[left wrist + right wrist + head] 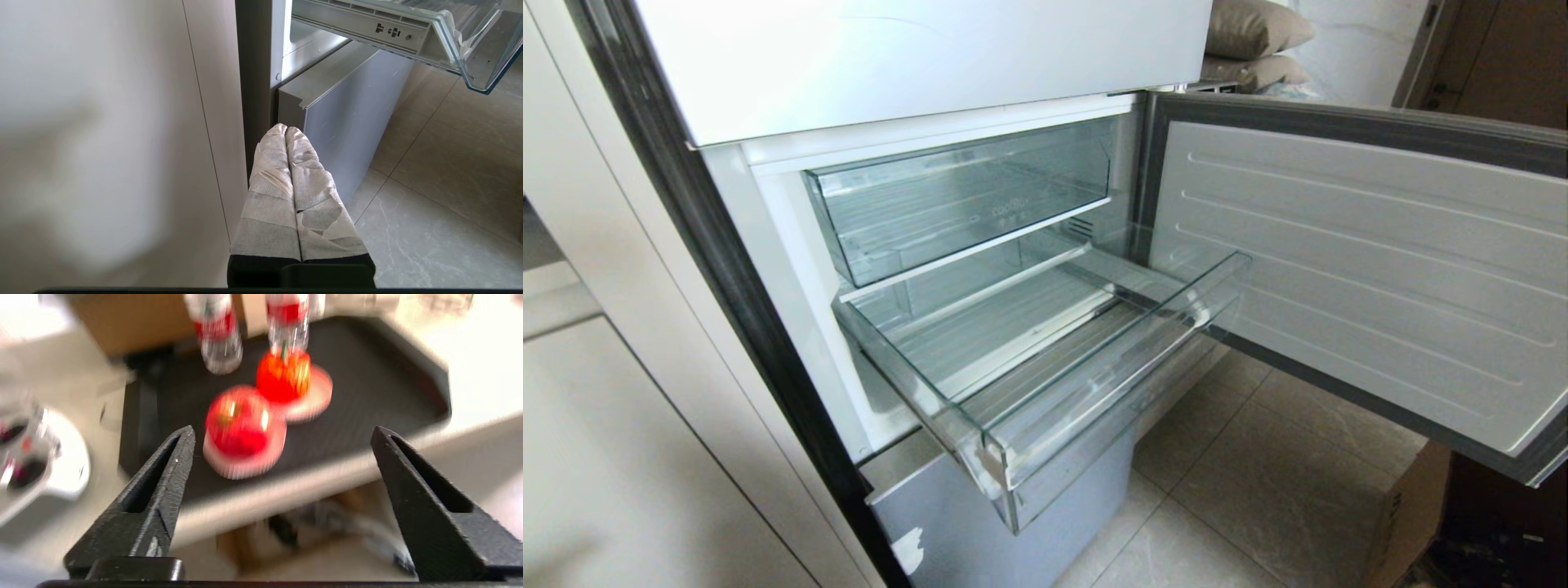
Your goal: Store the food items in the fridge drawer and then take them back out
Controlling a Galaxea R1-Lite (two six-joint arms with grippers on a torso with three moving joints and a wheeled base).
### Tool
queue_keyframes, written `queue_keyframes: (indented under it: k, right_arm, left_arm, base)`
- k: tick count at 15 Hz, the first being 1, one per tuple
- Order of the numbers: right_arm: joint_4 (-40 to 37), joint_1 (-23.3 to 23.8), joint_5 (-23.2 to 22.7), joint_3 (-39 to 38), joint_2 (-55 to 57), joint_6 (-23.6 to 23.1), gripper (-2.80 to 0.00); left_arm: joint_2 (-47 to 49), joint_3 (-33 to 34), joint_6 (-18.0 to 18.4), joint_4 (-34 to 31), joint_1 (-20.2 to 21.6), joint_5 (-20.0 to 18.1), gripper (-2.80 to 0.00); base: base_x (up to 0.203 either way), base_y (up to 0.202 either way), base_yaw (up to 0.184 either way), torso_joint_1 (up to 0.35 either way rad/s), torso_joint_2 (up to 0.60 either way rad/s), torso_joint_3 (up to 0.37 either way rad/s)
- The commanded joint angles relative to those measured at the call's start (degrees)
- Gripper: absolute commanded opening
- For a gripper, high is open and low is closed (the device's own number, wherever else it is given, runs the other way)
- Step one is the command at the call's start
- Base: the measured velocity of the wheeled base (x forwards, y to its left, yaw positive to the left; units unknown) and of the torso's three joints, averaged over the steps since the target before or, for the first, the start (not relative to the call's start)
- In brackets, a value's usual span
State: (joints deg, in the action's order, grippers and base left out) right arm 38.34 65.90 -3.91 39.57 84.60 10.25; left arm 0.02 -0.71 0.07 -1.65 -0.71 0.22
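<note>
Fridge drawer (1045,384) pulled out and bare, both food items (241,426) on the black tray (380,388), right gripper (282,435) wide open, holding nothing, near them; probably the first pick, view blurred; next: straddle the nearer one.

Soft, even daylight fills the head view, sharp throughout, with pale sheen on the fridge drawer (1045,359) and the open door's inner panel (1356,269); straight edges bow slightly toward the corners. In the left wrist view a broad, soft grey shadow lies on the cream wall panel (102,143), and the taped fingers (269,179) are crisp. The right wrist view is streaked with motion blur: the 2 food items (241,424) and the 2 bottles (216,330) smear, while the black fingers (163,477) stay sharp and the surround washes out bright.
</note>
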Motion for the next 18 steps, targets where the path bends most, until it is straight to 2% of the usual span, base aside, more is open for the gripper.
queue_keyframes:
  k: [1, 3, 5, 8, 11, 18]
  right_arm:
    - [0.5, 0.1, -0.1, 2.5, 6.3, 0.0, 0.00]
    - [0.3, -0.3, -0.7, 7.3, 13.8, -0.1, 0.00]
    - [-0.9, -2.5, -1.4, 14.1, 20.3, -0.5, 0.00]
    - [-4.1, -6.4, -1.8, 23.0, 27.3, -5.0, 0.00]
    - [-7.9, -10.4, -1.6, 24.2, 27.8, -7.5, 0.00]
    - [-8.1, -10.3, -1.2, 24.8, 27.3, -8.1, 0.00]
  left_arm:
    - [0.0, 0.0, 0.0, 0.0, 0.0, 0.0, -2.80]
    - [0.0, 0.0, 0.0, 0.0, 0.0, 0.0, -2.80]
    - [0.0, 0.0, 0.0, 0.0, 0.0, 0.0, -2.80]
    - [0.0, 0.0, 0.0, 0.0, 0.0, 0.0, -2.80]
    - [0.0, 0.0, 0.0, 0.0, 0.0, 0.0, -2.80]
    - [0.0, 0.0, 0.0, 0.0, 0.0, 0.0, -2.80]
  base:
    - [0.000, 0.000, 0.000, 0.000, 0.00, 0.000]
    - [0.000, 0.000, 0.000, 0.000, 0.00, 0.000]
    - [0.000, 0.000, 0.000, 0.000, 0.00, 0.000]
    - [0.000, 0.000, 0.000, 0.000, 0.00, 0.000]
    - [0.000, 0.000, 0.000, 0.000, 0.00, 0.000]
    - [0.000, 0.000, 0.000, 0.000, 0.00, 0.000]
